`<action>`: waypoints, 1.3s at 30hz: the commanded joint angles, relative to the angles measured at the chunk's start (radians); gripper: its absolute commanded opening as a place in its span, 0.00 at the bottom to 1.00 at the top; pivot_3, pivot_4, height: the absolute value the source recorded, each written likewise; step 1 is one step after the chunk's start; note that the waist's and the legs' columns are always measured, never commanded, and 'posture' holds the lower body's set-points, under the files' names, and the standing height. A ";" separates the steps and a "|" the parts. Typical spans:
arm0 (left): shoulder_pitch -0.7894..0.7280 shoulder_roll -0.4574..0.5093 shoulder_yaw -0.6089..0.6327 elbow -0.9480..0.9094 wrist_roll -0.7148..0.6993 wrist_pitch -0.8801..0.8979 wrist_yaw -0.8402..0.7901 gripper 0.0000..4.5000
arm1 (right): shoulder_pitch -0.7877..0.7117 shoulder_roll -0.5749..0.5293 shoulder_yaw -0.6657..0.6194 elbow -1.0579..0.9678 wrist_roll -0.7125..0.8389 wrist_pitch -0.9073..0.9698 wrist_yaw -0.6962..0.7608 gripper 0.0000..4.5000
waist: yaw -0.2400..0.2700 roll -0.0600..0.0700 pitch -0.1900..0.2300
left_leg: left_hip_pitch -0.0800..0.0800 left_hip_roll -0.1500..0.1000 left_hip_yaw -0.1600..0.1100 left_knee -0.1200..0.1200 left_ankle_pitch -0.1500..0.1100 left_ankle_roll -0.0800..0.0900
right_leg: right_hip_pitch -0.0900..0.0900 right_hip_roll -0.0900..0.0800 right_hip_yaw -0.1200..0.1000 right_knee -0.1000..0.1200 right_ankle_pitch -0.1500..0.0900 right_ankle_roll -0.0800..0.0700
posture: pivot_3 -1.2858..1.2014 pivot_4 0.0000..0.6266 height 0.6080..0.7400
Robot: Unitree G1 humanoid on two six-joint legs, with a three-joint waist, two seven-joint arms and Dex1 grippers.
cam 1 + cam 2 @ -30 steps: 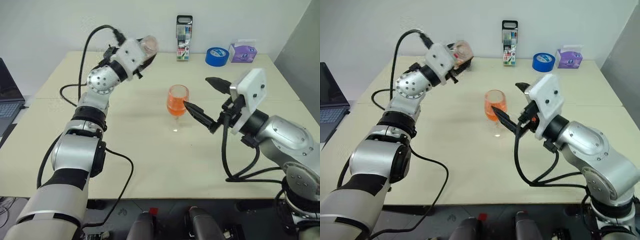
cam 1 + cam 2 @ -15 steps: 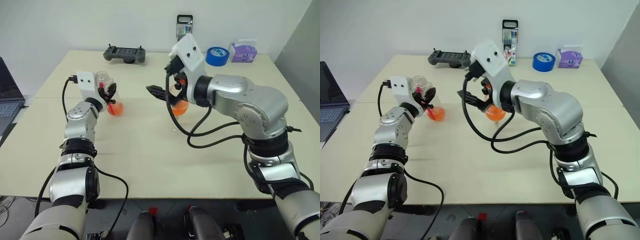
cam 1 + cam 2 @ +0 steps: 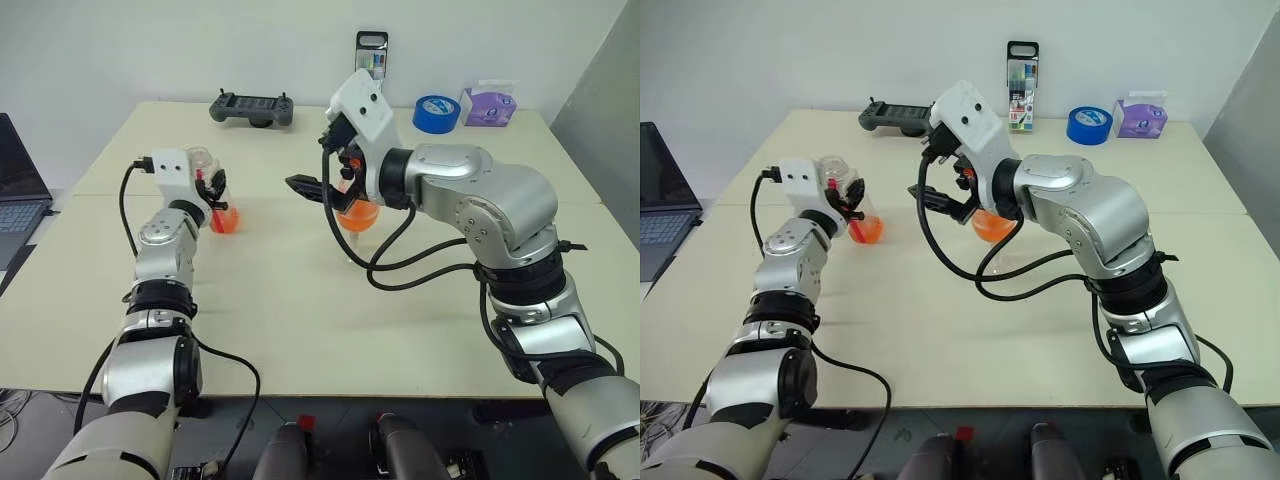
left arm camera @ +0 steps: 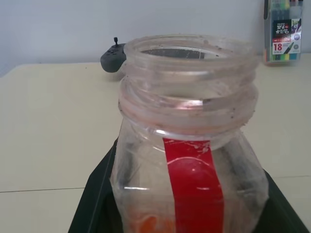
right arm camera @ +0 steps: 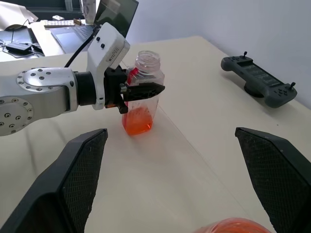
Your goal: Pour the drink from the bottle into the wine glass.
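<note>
Two vessels: bottle (upright), wine glass

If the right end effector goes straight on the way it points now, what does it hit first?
Most likely the bottle held in the left end effector: it sits between the open right end effector's fingers in the wrist view. Depth is unclear.

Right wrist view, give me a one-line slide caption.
Left gripper holds the uncapped clear plastic bottle with orange-red drink upright on the beige table.
</note>
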 commanded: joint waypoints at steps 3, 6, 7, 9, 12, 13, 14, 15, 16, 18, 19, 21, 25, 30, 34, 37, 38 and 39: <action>0.021 -0.006 0.018 -0.016 -0.002 -0.023 0.046 0.60 | -0.034 0.001 -0.014 -0.025 -0.025 -0.019 0.021 1.00 | 0.000 0.000 0.000 | 0.000 0.000 0.000 0.000 0.000 0.000 | 0.000 0.000 0.000 0.000 0.000 0.000 | 0.52 0.24 1.00; 0.030 -0.001 0.013 -0.030 0.003 -0.018 0.049 0.81 | -0.039 0.011 -0.026 -0.010 -0.040 -0.038 0.016 1.00 | 0.000 0.000 0.000 | 0.000 0.000 0.000 0.000 0.000 0.000 | 0.000 0.000 0.000 0.000 0.000 0.000 | 0.52 0.24 1.00; 0.032 0.001 0.012 -0.033 0.003 -0.017 0.048 0.89 | -0.039 0.013 -0.027 -0.008 -0.045 -0.043 0.017 1.00 | 0.000 0.000 0.000 | 0.000 0.000 0.000 0.000 0.000 0.000 | 0.000 0.000 0.000 0.000 0.000 0.000 | 0.52 0.24 1.00; 0.040 0.002 0.001 -0.051 0.006 -0.004 0.032 0.99 | -0.036 0.017 -0.028 -0.009 -0.053 -0.057 0.022 1.00 | 0.000 0.000 0.000 | 0.000 0.000 0.000 0.000 0.000 0.000 | 0.000 0.000 0.000 0.000 0.000 0.000 | 0.52 0.24 1.00; 0.053 0.000 -0.009 -0.073 0.010 0.008 0.025 0.99 | -0.032 0.021 -0.029 -0.010 -0.063 -0.064 0.026 1.00 | 0.000 0.000 0.000 | 0.000 0.000 0.000 0.000 0.000 0.000 | 0.000 0.000 0.000 0.000 0.000 0.000 | 0.52 0.24 1.00; 0.061 -0.001 -0.010 -0.081 0.009 0.011 0.025 0.99 | -0.032 0.023 -0.029 -0.011 -0.065 -0.065 0.025 1.00 | 0.000 0.000 0.000 | 0.000 0.000 0.000 0.000 0.000 0.000 | 0.000 0.000 0.000 0.000 0.000 0.000 | 0.52 0.24 1.00; 0.071 -0.004 -0.010 -0.095 0.007 0.016 0.024 0.99 | -0.030 0.026 -0.030 -0.012 -0.066 -0.068 0.024 1.00 | 0.000 0.000 0.000 | 0.000 0.000 0.000 0.000 0.000 0.000 | 0.000 0.000 0.000 0.000 0.000 0.000 | 0.52 0.24 1.00; 0.085 -0.006 -0.011 -0.116 0.005 0.024 0.025 0.99 | -0.027 0.026 -0.030 -0.013 -0.067 -0.071 0.024 1.00 | 0.000 0.000 0.000 | 0.000 0.000 0.000 0.000 0.000 0.000 | 0.000 0.000 0.000 0.000 0.000 0.000 | 0.52 0.24 1.00; 0.100 -0.007 -0.009 -0.139 0.003 0.035 0.027 0.99 | -0.025 0.025 -0.030 -0.015 -0.069 -0.074 0.024 1.00 | 0.000 0.000 0.000 | 0.000 0.000 0.000 0.000 0.000 0.000 | 0.000 0.000 0.000 0.000 0.000 0.000 | 0.52 0.24 1.00; 0.131 0.000 0.001 -0.190 -0.004 0.065 0.029 0.99 | -0.020 0.022 -0.032 -0.021 -0.072 -0.077 0.026 1.00 | 0.000 0.000 0.000 | 0.000 0.000 0.000 -0.001 0.000 0.000 | 0.000 0.000 0.000 0.000 0.000 0.000 | 0.52 0.24 1.00; 0.152 0.004 0.007 -0.224 -0.011 0.085 0.029 0.99 | -0.017 0.020 -0.035 -0.025 -0.071 -0.076 0.028 1.00 | 0.000 0.000 0.000 | 0.000 0.000 0.000 -0.001 0.000 0.000 | 0.000 0.000 0.000 0.000 0.000 0.000 | 0.52 0.24 1.00; 0.202 0.013 0.009 -0.302 -0.015 0.124 0.020 0.99 | -0.011 0.016 -0.040 -0.036 -0.069 -0.070 0.031 1.00 | 0.000 0.000 0.000 | 0.000 0.000 0.000 -0.001 0.000 0.000 | 0.000 0.000 0.000 0.000 0.000 0.000 | 0.52 0.24 1.00; 0.289 0.023 0.024 -0.458 -0.032 0.213 0.015 0.99 | 0.004 0.007 -0.040 -0.049 -0.069 -0.074 0.042 1.00 | 0.000 0.000 0.000 | 0.000 0.001 0.000 -0.001 0.000 0.000 | 0.000 -0.001 0.000 -0.001 0.000 0.000 | 0.52 0.24 1.00; 0.374 0.096 0.040 -0.735 -0.116 0.411 -0.068 0.99 | 0.008 -0.034 -0.044 -0.061 -0.081 -0.080 0.066 1.00 | 0.000 0.000 0.000 | 0.000 0.001 0.000 -0.001 0.000 0.000 | 0.000 -0.001 0.000 -0.001 0.000 0.000 | 0.52 0.24 1.00; 0.462 0.257 0.062 -0.981 -0.227 0.607 -0.226 0.99 | 0.025 -0.121 -0.062 -0.122 -0.064 -0.064 0.120 1.00 | -0.002 0.000 0.000 | 0.000 0.001 0.000 -0.002 0.000 0.000 | 0.000 -0.001 0.001 -0.003 0.000 0.000 | 0.52 0.24 1.00; 0.543 0.395 0.105 -1.070 -0.339 0.657 -0.433 0.99 | 0.053 -0.183 -0.105 -0.177 -0.021 -0.032 0.165 1.00 | -0.002 0.001 0.000 | 0.002 0.001 0.000 -0.004 0.000 0.000 | 0.002 -0.001 0.000 -0.007 0.000 0.000 | 0.52 0.24 1.00; 0.541 0.423 0.130 -1.070 -0.381 0.689 -0.469 0.99 | 0.060 -0.198 -0.131 -0.191 0.000 -0.018 0.175 1.00 | -0.002 0.001 0.001 | 0.002 0.001 0.000 -0.004 0.000 0.000 | 0.003 -0.001 0.000 -0.007 0.000 0.000 | 0.52 0.24 1.00; 0.527 0.450 0.149 -1.061 -0.421 0.717 -0.505 0.99 | 0.068 -0.212 -0.171 -0.206 0.030 -0.003 0.186 1.00 | -0.001 0.001 0.001 | 0.002 0.001 0.000 -0.004 0.000 0.000 | 0.003 -0.001 0.000 -0.007 0.000 0.000 | 0.52 0.24 1.00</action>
